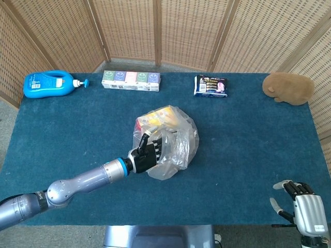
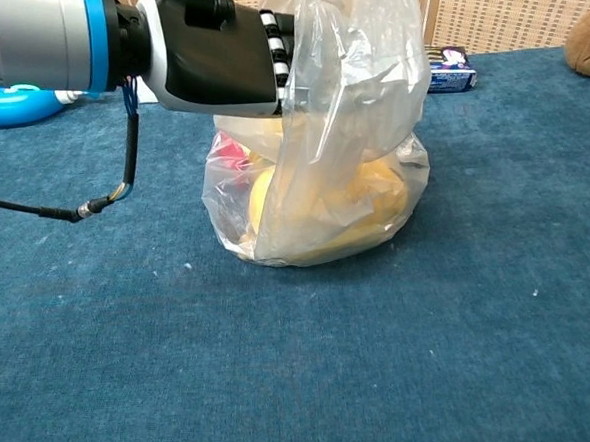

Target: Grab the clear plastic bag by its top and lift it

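Left hand (image 2: 220, 55) fingertips hidden inside bunched top of clear plastic bag (image 2: 322, 169), gripping it, bag upright on surface (image 2: 285, 382), right hand (image 1: 302, 206) partly cropped, fingers spread, holding nothing

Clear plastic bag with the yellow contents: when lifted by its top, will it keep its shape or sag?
The clear plastic bag looks thin and crumpled, so it probably stretches and sags. Its yellow contents sit low, so they will likely hang and swing. The left hand meets glossy film, possibly slippery.

Blue-carpeted table (image 1: 243, 155); woven wicker folding screen (image 1: 170, 31) behind; grey floor, possibly, at left edge.
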You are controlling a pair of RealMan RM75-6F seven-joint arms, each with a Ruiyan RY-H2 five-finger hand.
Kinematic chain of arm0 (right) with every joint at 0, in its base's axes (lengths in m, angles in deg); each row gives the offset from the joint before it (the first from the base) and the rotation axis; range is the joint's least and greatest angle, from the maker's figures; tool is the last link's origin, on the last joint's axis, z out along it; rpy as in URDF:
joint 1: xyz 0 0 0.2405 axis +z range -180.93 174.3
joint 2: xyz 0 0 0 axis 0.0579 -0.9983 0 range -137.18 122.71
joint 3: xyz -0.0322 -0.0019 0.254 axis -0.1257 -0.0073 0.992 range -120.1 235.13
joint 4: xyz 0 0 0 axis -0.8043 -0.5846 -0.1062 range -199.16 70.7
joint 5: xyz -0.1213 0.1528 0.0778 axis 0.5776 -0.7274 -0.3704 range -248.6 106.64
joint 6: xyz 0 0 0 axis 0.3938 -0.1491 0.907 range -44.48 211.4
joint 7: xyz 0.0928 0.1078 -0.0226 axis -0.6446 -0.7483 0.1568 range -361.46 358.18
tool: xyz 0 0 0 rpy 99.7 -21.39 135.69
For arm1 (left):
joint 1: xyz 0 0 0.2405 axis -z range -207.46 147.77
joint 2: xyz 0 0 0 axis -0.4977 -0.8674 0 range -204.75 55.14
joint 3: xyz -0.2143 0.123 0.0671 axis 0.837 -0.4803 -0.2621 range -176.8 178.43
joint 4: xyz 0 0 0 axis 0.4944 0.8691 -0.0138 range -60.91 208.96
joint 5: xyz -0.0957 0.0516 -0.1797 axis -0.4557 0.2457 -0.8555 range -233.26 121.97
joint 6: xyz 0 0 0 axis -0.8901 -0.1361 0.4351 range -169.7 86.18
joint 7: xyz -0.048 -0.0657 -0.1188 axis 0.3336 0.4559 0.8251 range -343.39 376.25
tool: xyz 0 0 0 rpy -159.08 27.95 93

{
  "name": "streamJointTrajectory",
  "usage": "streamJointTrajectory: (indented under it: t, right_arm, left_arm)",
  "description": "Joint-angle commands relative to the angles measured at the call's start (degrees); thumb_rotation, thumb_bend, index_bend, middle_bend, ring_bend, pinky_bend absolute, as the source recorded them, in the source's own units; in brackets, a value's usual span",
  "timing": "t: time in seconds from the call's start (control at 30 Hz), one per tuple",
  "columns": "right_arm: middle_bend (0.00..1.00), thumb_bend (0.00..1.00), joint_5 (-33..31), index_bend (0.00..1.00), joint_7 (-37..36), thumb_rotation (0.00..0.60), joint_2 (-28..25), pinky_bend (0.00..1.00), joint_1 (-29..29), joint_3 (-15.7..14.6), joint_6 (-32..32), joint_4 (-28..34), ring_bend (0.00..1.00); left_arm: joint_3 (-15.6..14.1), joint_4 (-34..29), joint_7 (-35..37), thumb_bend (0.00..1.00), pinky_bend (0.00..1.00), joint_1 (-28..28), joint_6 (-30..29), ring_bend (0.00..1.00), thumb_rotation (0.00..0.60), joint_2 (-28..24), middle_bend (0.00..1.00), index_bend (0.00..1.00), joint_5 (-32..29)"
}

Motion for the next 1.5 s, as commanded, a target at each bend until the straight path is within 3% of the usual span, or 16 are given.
streamJointTrajectory:
  t: [0.03,0.27,0.53,0.9,1.1,1.27,1.5]
  right_arm:
    - [0.46,0.29,0.07,0.44,0.17,0.600,-0.08,0.36,-0.08,-0.08,0.07,0.15,0.49]
    - [0.46,0.29,0.25,0.44,0.32,0.600,-0.16,0.36,-0.35,-0.18,0.53,0.42,0.49]
    - [0.46,0.29,0.26,0.44,0.02,0.600,-0.18,0.36,-0.77,-0.29,1.10,0.22,0.49]
    - [0.46,0.29,0.39,0.44,-0.91,0.600,-0.10,0.36,-1.24,-0.49,1.78,-0.41,0.49]
    - [0.46,0.29,0.33,0.44,-1.55,0.600,-0.07,0.36,-1.39,-0.33,2.15,-0.77,0.49]
    - [0.46,0.29,0.24,0.44,-1.83,0.600,-0.03,0.36,-1.35,-0.23,2.11,-0.91,0.49]
    - [0.46,0.29,0.27,0.44,-2.01,0.600,0.19,0.36,-1.24,-0.20,1.89,-1.17,0.49]
  left_arm:
    - [-1.64,1.04,0.34,0.25,0.07,2.19,-1.64,0.00,0.000,1.20,0.04,0.00,-0.73]
    - [-2.12,3.38,0.73,0.25,0.07,6.15,-4.20,0.00,0.000,4.85,0.04,0.00,-1.45]
    - [-1.08,6.92,1.69,0.25,0.07,9.12,-0.01,0.00,0.000,7.78,0.05,0.00,-2.28]
    - [-1.14,12.51,2.28,0.25,0.21,12.75,2.33,0.13,0.000,13.46,0.14,0.03,-3.25]
    - [3.21,12.70,1.85,0.25,0.36,9.49,2.00,0.32,0.000,16.88,0.29,0.13,-2.69]
    - [6.71,12.34,1.51,0.25,0.49,4.88,3.55,0.51,0.000,17.55,0.49,0.24,-2.53]
    - [11.05,11.69,1.46,0.25,0.53,-2.11,6.71,0.57,0.000,17.14,0.54,0.28,-3.36]
